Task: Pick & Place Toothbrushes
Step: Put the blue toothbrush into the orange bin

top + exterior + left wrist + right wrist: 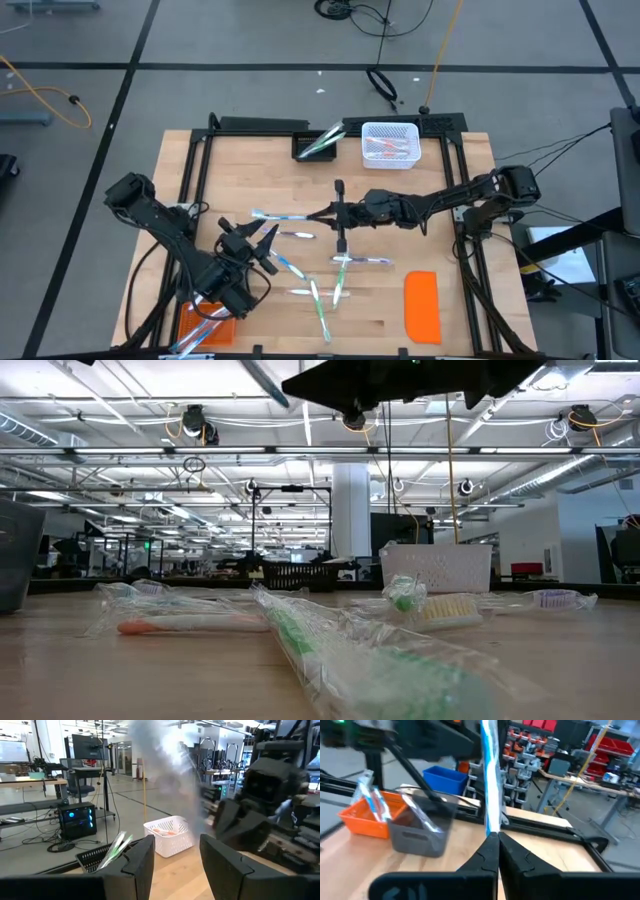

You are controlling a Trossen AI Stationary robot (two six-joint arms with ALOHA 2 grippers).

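Observation:
My right gripper point(325, 213) point(497, 837) is above the middle of the table, shut on a blue-and-white toothbrush in a clear wrapper point(285, 214). My left gripper point(256, 230) point(175, 855) is open, close to that toothbrush's free end point(256, 212). In the left wrist view the wrapper is a pale blur point(165, 775) beyond the wide-apart fingers, and I see no touch. Several more wrapped toothbrushes lie flat on the wood, such as a white one point(298, 235), a green one point(321, 315) point(330, 650) and a pink one point(185, 626). My right gripper pinches the wrapped blue toothbrush by one end point(491, 827) between its two shut fingers. The fingers come level from the table's right, and the toothbrush runs on in line with them toward the left. It is lifted clear of the table.
A black basket with green toothbrushes point(318, 145) and a white basket point(388, 143) point(437, 568) stand at the far edge. An orange bin with blue toothbrushes point(205, 325) point(367, 817) and a grey bin point(417, 830) sit near the left arm. An orange lid point(422, 305) lies near right.

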